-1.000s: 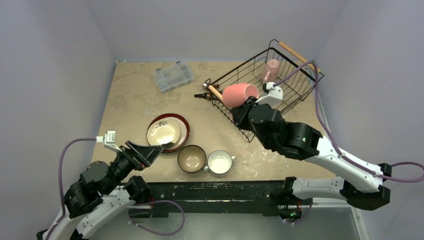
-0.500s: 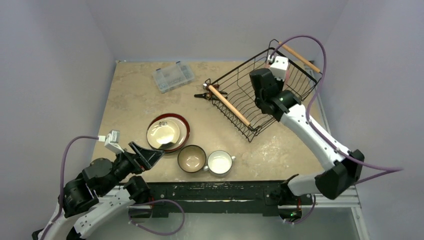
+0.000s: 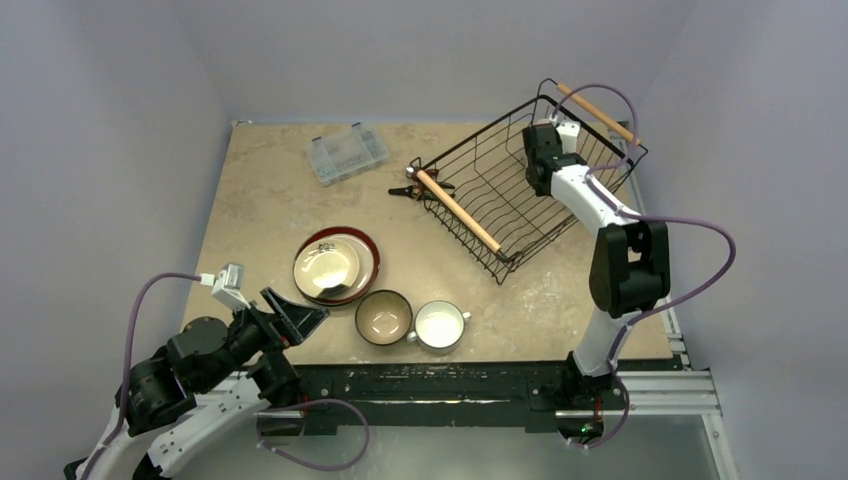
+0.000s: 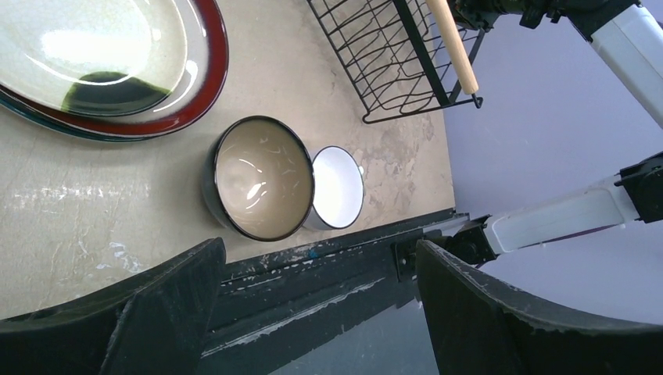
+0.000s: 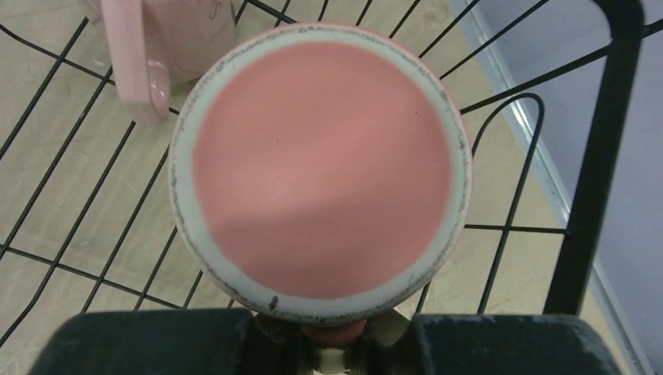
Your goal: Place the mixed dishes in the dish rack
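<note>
Right, the tan table (image 3: 260, 200) takes up the whole floor, and the dish rack (image 3: 495, 195) sits skewed on its far right part, one wooden handle (image 3: 458, 210) on the side facing the loose dishes. The right arm (image 3: 625, 265) stretches up along the rack's right flank and bends over its far corner. The left arm (image 3: 190, 360) is well apart from the rack, at the near left edge, and the left gripper (image 3: 300, 315) is spread wide with nothing in it. The red-rimmed plate (image 3: 365, 270) lies to the near left of the rack, well apart from it, with the cream plate (image 3: 326, 266) resting on top. The clear compartment box (image 3: 347, 153) lies left of the rack, apart. Nearer than the rack's near corner stands the dark-rimmed tan bowl (image 3: 384, 316), and the white two-handled cup (image 3: 438, 325) touches it on the rack side. Inside the rack, the pink mug (image 5: 317, 176) shows its bottom to the wrist camera. The right gripper (image 5: 336, 340) is pinched narrow on a pink bit at its edge; whether the mug rests on the wires, I cannot tell. The second pink mug (image 5: 168, 39) is just beside it on the rack floor. The small hand tool (image 3: 405, 189) lies just off the rack's left corner.
</note>
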Available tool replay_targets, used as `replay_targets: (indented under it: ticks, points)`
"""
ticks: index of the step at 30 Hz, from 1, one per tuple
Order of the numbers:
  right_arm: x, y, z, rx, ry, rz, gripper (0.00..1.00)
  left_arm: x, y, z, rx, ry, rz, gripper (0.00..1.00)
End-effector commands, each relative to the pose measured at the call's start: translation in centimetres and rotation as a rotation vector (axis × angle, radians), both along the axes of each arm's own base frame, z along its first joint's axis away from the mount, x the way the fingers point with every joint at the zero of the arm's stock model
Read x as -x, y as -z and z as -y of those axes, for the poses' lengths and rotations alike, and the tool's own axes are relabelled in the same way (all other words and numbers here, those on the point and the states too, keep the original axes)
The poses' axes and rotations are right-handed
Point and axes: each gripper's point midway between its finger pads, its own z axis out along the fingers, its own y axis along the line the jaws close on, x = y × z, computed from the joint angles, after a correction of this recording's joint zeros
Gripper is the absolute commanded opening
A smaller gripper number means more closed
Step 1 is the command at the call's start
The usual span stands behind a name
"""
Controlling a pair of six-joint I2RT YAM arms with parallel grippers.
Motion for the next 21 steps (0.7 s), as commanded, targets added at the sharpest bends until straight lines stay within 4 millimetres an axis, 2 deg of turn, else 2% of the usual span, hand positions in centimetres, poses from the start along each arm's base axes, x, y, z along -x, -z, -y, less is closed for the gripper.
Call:
replay_targets:
  ticks: [1, 4, 11, 17, 21]
  points:
    - [-4.1, -5.4, 1.4, -0.116, 0.01, 0.241, 0.0, 0.2, -0.2, 0.1, 0.005, 0.017, 0.006, 0.91]
    - [-4.7, -4.4, 2.3, -0.15, 0.019, 0.244, 0.0, 0.2, -0.1, 0.1, -0.005, 0.02, 0.002, 0.91]
    - [-5.9, -3.0, 2.9, -0.147, 0.014, 0.259, 0.0, 0.4, 0.0, -0.2, -0.01, 0.017, 0.004, 0.91]
    - [-7.0, -1.0, 2.7, -0.159, 0.02, 0.212, 0.0, 0.3, 0.0, -0.4, -0.016, 0.01, 0.015, 0.91]
    - [-7.2, 0.0, 3.3, -0.137, 0.062, 0.192, 0.0, 0.2, -0.3, -0.5, -0.034, 0.006, 0.021, 0.91]
